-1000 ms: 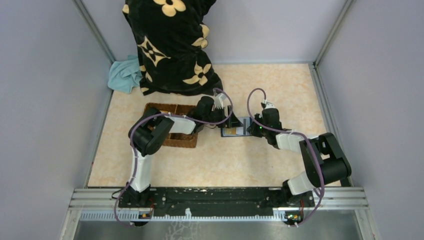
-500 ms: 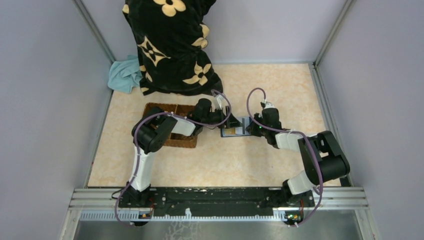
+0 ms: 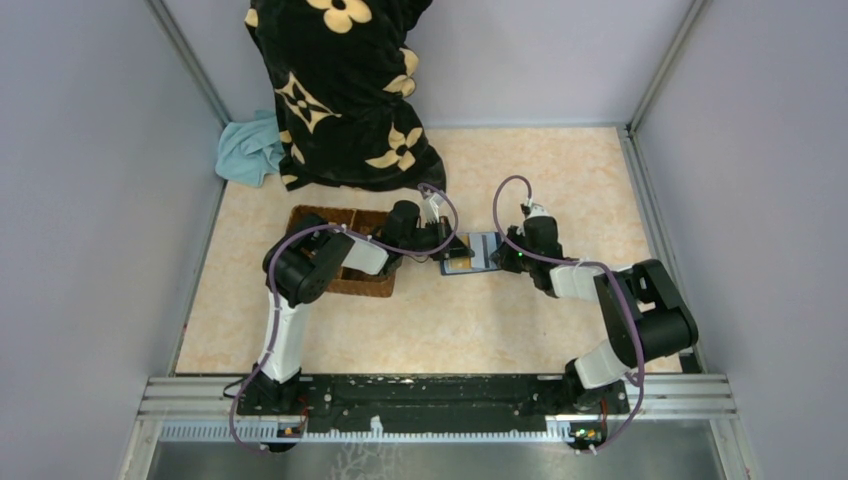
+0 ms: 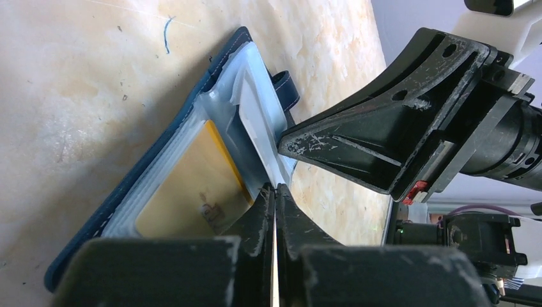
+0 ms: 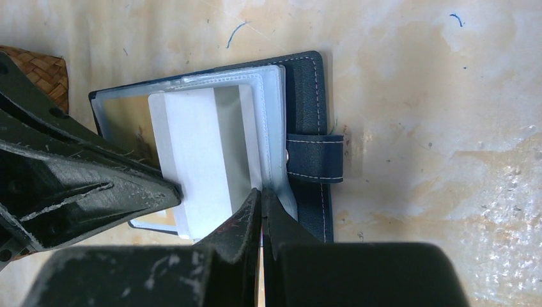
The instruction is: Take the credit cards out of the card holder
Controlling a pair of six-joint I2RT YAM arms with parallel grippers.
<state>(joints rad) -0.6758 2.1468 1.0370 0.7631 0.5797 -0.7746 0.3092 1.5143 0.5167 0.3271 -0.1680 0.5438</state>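
With my left gripper (image 4: 275, 190) and right gripper (image 5: 261, 194) both closed, I meant to pin the card holder (image 5: 313, 121) and slide the pale card (image 5: 192, 153) out flat.

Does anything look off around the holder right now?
Nothing damaged. A pale card juts partly out of its pocket in the open card holder, at the left gripper. Stray blue pen marks dot the table.
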